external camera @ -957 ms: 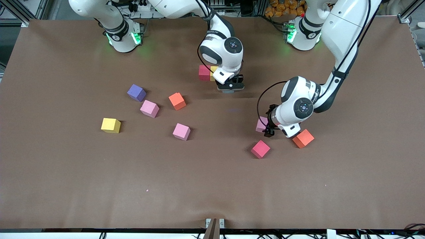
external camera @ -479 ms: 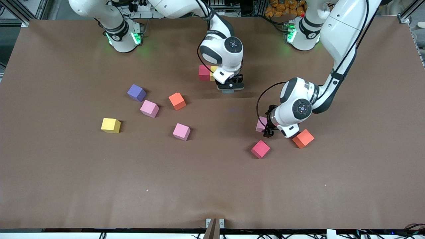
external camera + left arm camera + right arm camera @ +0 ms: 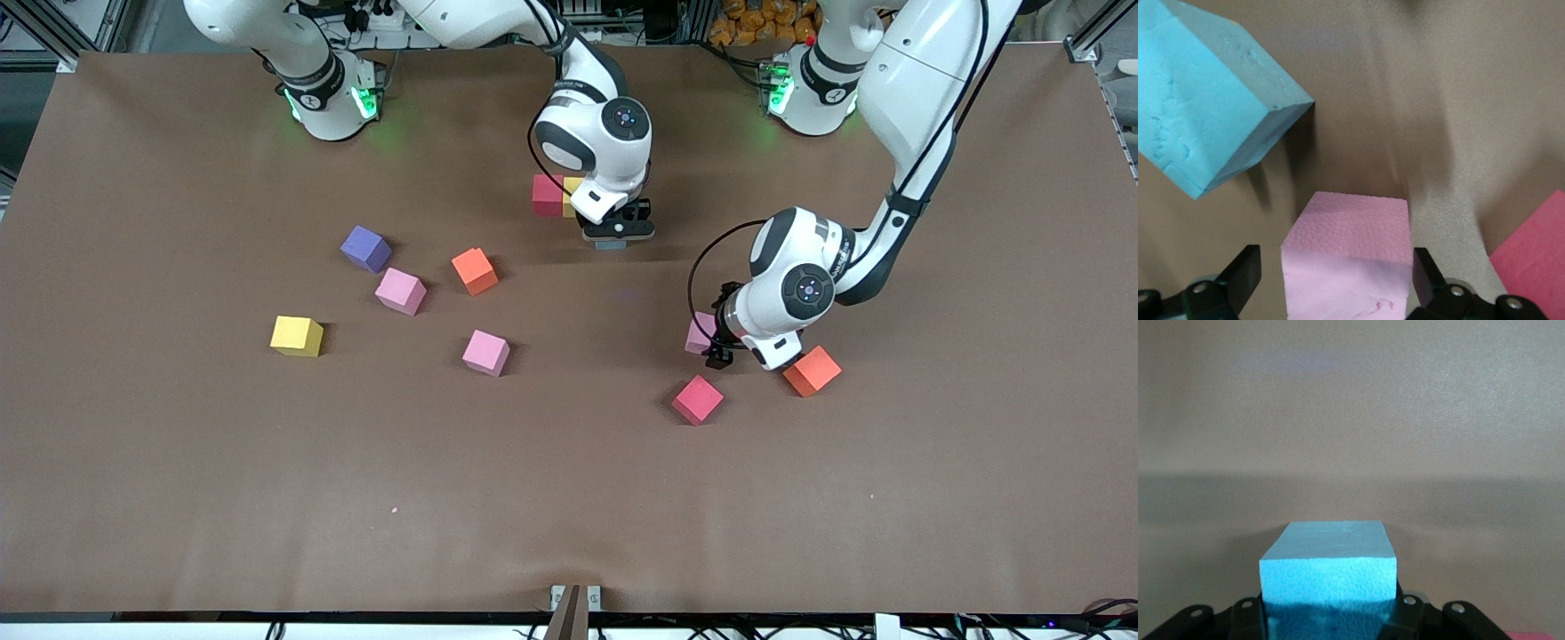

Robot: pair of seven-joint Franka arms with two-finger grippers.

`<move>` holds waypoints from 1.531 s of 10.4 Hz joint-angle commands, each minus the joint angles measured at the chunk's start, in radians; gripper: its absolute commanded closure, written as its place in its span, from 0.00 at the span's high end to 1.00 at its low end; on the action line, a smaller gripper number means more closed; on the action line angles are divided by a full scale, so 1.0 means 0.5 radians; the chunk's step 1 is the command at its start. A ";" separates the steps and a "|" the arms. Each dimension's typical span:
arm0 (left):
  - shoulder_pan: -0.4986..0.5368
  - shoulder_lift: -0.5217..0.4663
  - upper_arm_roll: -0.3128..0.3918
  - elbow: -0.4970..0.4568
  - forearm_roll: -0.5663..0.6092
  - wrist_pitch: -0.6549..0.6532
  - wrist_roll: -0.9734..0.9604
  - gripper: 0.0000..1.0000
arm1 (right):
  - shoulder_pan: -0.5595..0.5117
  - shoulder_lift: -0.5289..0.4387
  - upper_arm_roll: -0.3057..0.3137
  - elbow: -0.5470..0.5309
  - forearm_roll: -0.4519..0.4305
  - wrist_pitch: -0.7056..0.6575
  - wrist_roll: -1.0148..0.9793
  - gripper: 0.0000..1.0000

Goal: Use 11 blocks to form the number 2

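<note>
My left gripper (image 3: pixel 718 345) stands open astride a pink block (image 3: pixel 1348 260), one finger (image 3: pixel 1241 277) on each side with a small gap. That pink block (image 3: pixel 699 332) lies near a red block (image 3: pixel 698 399) and an orange block (image 3: pixel 812 371). A light blue block (image 3: pixel 1211 100) sits close by in the left wrist view; the arm hides it in the front view. My right gripper (image 3: pixel 616 233) is shut on another light blue block (image 3: pixel 1328 577), low beside a red block (image 3: pixel 547 196) and a yellow-orange block (image 3: pixel 572 188) that touch each other.
Toward the right arm's end of the table lie loose blocks: purple (image 3: pixel 365 248), pink (image 3: pixel 400 292), orange (image 3: pixel 475 271), yellow (image 3: pixel 297 336) and pink (image 3: pixel 486 353). The brown table (image 3: pixel 569 498) stretches bare toward the front camera.
The left wrist has shifted a little over the pink block. The right arm and all blocks have stayed where they were.
</note>
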 commanded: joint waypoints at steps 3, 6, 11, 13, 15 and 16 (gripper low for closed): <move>0.002 0.009 -0.005 0.022 0.063 0.006 -0.041 0.99 | 0.019 -0.035 -0.018 -0.088 -0.031 -0.006 0.040 1.00; 0.005 0.002 -0.005 0.022 0.066 0.006 -0.017 0.95 | 0.001 -0.087 -0.018 -0.063 -0.028 -0.045 0.034 1.00; -0.001 -0.001 -0.008 0.025 0.180 0.003 0.048 0.77 | -0.079 -0.210 -0.018 -0.017 -0.022 -0.147 0.006 1.00; 0.002 -0.007 -0.011 0.028 0.180 0.003 0.042 0.76 | -0.186 -0.262 -0.018 -0.017 -0.022 -0.162 -0.009 1.00; 0.002 -0.007 -0.014 0.041 0.180 0.003 0.023 0.72 | -0.361 -0.287 -0.018 0.017 -0.022 -0.205 -0.012 1.00; -0.001 -0.007 -0.014 0.050 0.180 0.003 0.017 0.69 | -0.434 -0.287 -0.021 0.038 -0.025 -0.233 -0.012 1.00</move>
